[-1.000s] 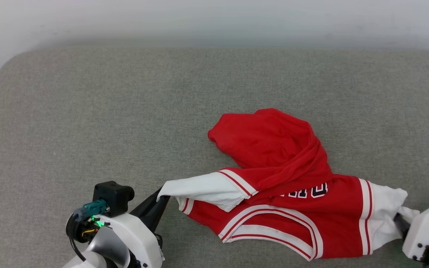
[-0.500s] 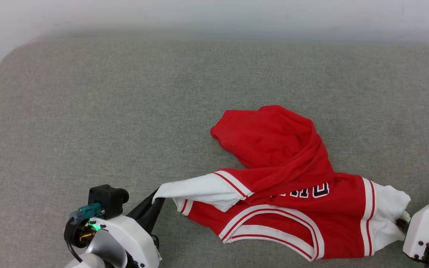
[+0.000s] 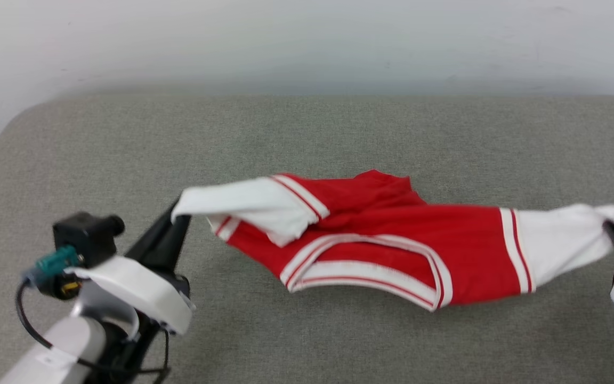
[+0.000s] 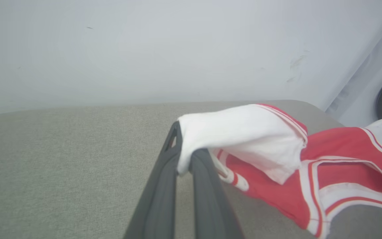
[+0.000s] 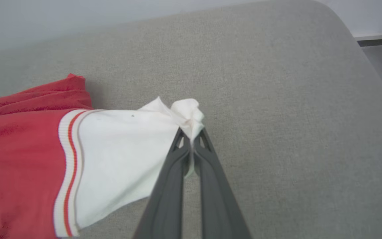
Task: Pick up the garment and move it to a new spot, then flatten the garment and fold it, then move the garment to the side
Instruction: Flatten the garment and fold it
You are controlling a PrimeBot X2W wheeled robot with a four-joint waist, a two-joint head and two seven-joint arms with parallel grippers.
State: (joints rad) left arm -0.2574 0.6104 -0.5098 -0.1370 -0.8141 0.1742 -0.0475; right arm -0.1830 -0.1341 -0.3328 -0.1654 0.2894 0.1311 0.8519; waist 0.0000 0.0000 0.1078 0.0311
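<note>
Change: jersey [image 3: 371,250] now lifted and pulled wide; its red hump has flattened.
Left gripper [image 3: 178,216]: dark fingers clamped on a white panel's corner.
Right gripper [image 5: 191,141]: pinching bunched white fabric.
Jersey: thin, sagging over mid-cushion [image 3: 307,133], striped trim curving.
Cushion: grey weave, rounded corners.
</note>
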